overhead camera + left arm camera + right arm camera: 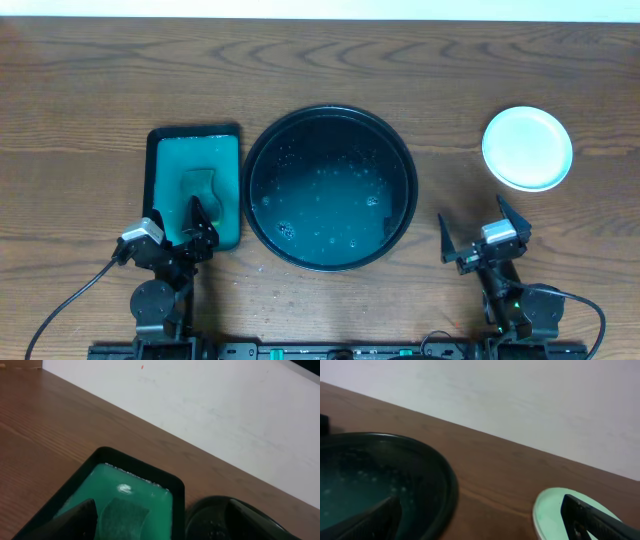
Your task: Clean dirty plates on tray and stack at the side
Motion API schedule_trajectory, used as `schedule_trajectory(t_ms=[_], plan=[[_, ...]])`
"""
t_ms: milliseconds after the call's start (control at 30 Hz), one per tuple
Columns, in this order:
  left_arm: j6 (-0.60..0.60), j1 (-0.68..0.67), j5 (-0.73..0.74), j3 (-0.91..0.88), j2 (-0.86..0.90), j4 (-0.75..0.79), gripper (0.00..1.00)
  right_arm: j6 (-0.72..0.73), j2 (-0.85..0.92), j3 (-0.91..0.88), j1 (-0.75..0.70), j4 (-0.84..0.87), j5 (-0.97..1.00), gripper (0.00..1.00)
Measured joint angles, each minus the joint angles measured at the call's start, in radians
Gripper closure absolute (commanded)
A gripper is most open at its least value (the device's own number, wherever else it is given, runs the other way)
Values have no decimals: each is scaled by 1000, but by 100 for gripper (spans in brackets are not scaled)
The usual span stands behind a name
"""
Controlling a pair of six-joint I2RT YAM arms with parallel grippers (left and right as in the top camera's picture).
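The round black tray [400, 150] sits mid-table, holding a film of teal water with bubbles and no plate that I can see. The plates [527, 148] stand at the far right as one pale round pile, its top face clean; the pale mint rim shows as the plates [550, 510] in the right wrist view. My left gripper [185, 225] hangs open over the near end of the green sponge tray, nothing between its fingers. My right gripper [478, 228] stands open and empty over bare wood, between the black tray [440, 480] and the plates.
A green rectangular sponge tray [160, 170] with a dark rim lies left of the black tray, a green sponge [205, 188] resting in it. In the left wrist view the sponge [122, 517] lies just ahead of my left gripper [160, 530].
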Motion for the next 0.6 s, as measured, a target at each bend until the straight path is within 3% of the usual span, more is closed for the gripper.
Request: schedule_trajectory(t_ms=[600], plan=[[0,0,0,0,0,0,18,147,0,0,-1,-22,288,1]])
